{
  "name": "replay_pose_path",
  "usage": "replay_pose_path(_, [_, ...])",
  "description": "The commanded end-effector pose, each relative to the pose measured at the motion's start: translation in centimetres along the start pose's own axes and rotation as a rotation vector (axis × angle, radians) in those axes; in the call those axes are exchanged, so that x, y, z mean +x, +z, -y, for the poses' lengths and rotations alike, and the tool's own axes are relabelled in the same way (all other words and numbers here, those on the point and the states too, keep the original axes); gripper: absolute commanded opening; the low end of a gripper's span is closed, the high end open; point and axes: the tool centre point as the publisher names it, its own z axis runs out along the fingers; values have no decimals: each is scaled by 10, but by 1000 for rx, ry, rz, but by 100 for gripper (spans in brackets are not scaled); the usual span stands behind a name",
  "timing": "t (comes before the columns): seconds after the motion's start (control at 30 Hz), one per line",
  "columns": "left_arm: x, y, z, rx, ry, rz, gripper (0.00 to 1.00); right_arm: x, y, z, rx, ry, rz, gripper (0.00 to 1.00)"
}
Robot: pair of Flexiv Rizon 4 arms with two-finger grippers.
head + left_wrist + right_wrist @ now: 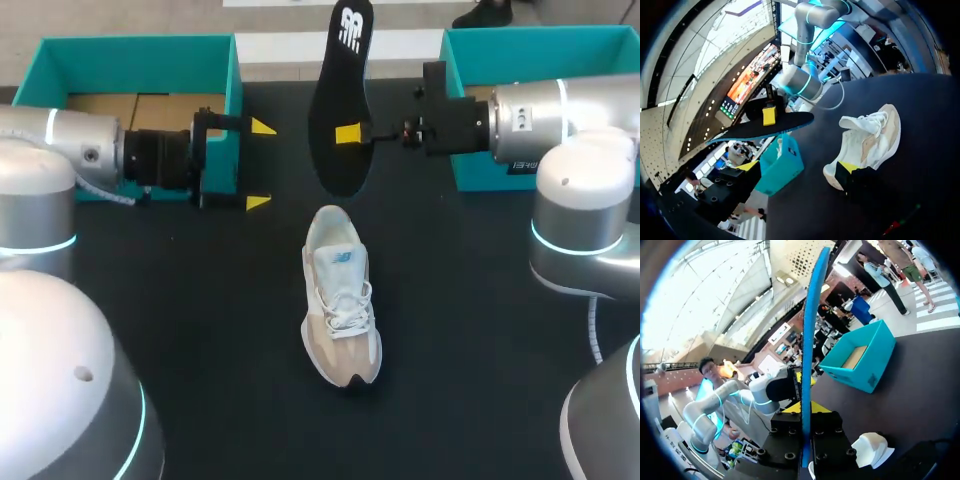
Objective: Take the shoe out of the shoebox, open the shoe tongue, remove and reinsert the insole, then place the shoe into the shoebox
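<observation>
A beige and white shoe [340,312] lies on the black table, toe toward me. Above and behind it, my right gripper [350,134] is shut on the edge of the black insole [340,95], holding it up with a broad face toward me. In the right wrist view the insole [810,335] stands edge-on between that gripper's fingers [806,412]. My left gripper [260,165] is open and empty, just left of the insole and apart from it. In the left wrist view one of its own yellow fingertips [846,167] shows beside the shoe [872,137], with the insole [765,127] ahead.
A teal shoebox [140,70] stands open at the back left behind my left arm. A second teal box [540,55] stands at the back right, partly hidden by my right arm. Bare black table surrounds the shoe.
</observation>
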Motion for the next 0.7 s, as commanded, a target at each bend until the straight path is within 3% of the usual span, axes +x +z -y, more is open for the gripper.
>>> replay_pose_path(0.03, [-5,-1,8,-77,-131,-125,100,-1,2,-1,2,0,2,0])
replay_pose_path(0.3, [-5,-1,8,-77,-131,-125,100,-1,2,-1,2,0,2,0])
replay_pose_path(0.4, [6,0,0,-67,-211,-158,100,-1,2,-1,2,0,2,0])
replay_pose_path(0.57, [21,-4,-18,-94,-277,-176,100,-26,1,13,53,-186,44,0])
replay_pose_path(0.7, [41,-4,-32,-97,-323,-192,100,-44,3,23,89,-221,30,0])
